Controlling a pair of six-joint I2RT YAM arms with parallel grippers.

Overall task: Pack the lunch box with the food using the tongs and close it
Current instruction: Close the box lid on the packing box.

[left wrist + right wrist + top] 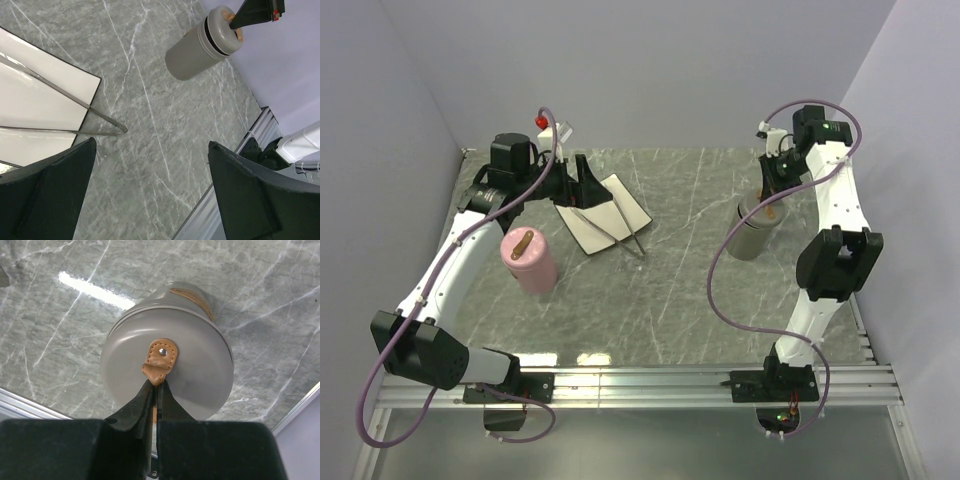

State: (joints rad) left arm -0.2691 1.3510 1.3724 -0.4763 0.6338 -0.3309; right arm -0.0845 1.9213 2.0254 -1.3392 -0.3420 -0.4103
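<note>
The grey cylindrical lunch box (755, 230) stands at the right of the marble table, its lid on. My right gripper (157, 385) is shut on the tan leather strap (161, 355) in the middle of the lid (200, 370), from above; in the top view this gripper (772, 195) is over the box. The silver tongs (612, 228) lie across the white square plate (625, 200), tips past its near edge. My left gripper (582, 182) hangs open above the plate's left side, holding nothing. In the left wrist view the tongs (65, 92) are up-left of that gripper (152, 145). The food is out of view.
A pink cylindrical container (528, 260) with a tan strap on top stands near the left arm. A small red part (542, 121) sits on the left arm's wrist. An aluminium rail (650, 380) runs along the near edge, and walls close in the other sides.
</note>
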